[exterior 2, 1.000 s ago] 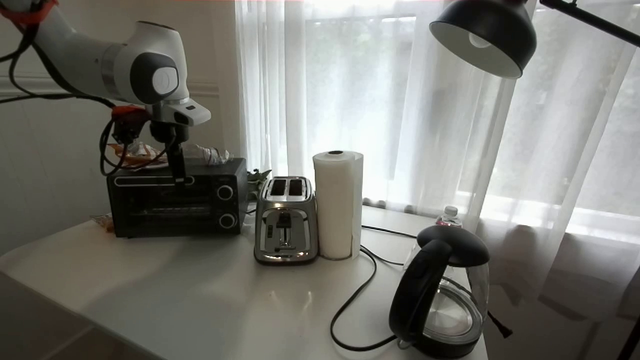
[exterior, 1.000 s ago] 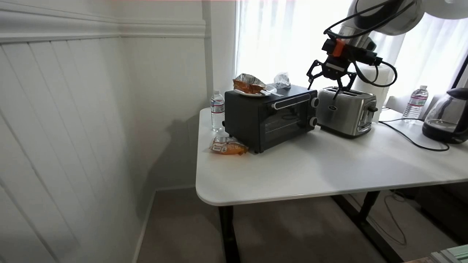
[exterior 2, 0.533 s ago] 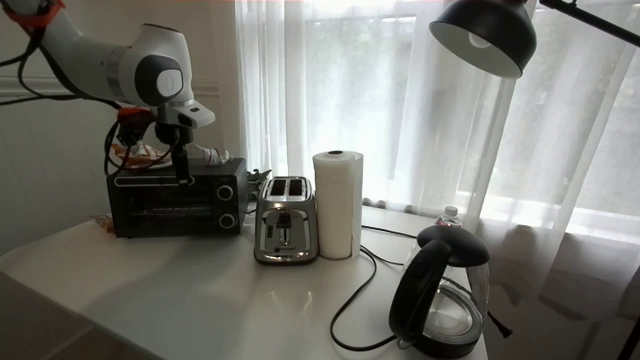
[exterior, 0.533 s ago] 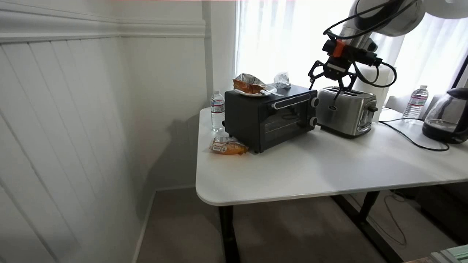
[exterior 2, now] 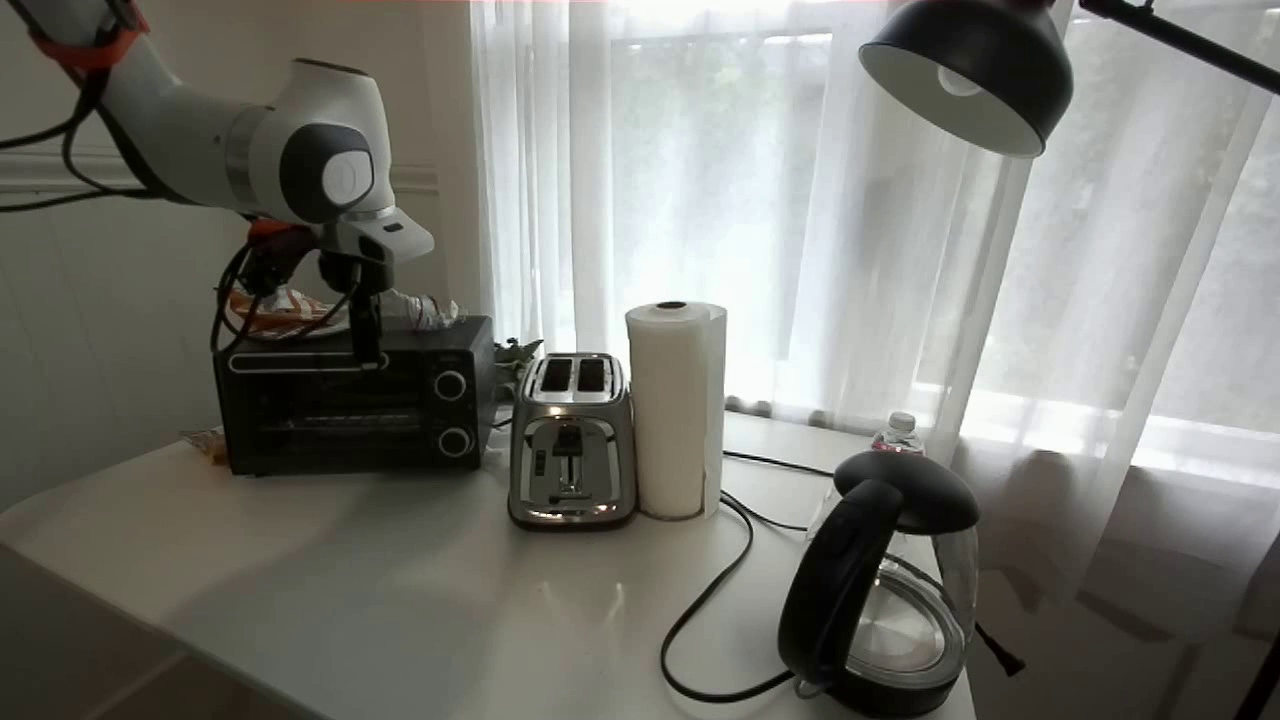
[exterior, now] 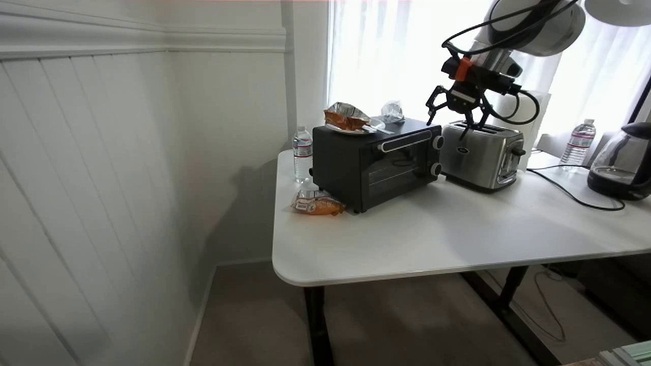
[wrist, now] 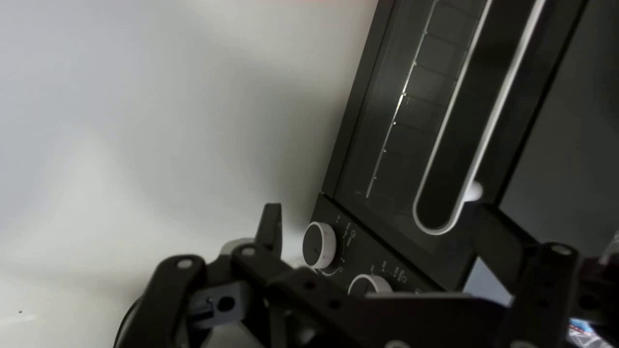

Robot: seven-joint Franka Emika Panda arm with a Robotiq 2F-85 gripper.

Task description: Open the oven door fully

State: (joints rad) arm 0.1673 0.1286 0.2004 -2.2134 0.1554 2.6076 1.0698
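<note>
The black toaster oven [exterior: 338, 162] stands on the white table and shows in both exterior views [exterior 2: 485, 390]. Its oven door [exterior: 394, 175] is closed, with a pale handle bar [exterior: 407, 142] along the top. In the wrist view the door [wrist: 377, 159] fills the upper right, and the handle's rounded end [wrist: 437, 231] lies between the fingers. My gripper [exterior: 445, 131] is open, with nothing between its fingers [wrist: 377, 210]. It hangs near the handle's knob-side end. One fingertip appears close to the handle end; contact cannot be told. In an exterior view one finger [exterior 2: 367, 335] overlaps the handle end.
The silver toaster [exterior: 475, 155] stands right beside the oven. A plate with a foil tray of food [exterior: 348, 118] and crumpled wrap [exterior: 392, 112] sit on the oven. An orange bag [exterior: 318, 204], bottles [exterior: 303, 152], a paper towel roll [exterior 2: 670, 410] and a corded kettle [exterior 2: 880, 590] stand around.
My gripper has shifted slightly, leftward in one exterior picture and rightward in the other. It stays open. The oven door has not moved.
</note>
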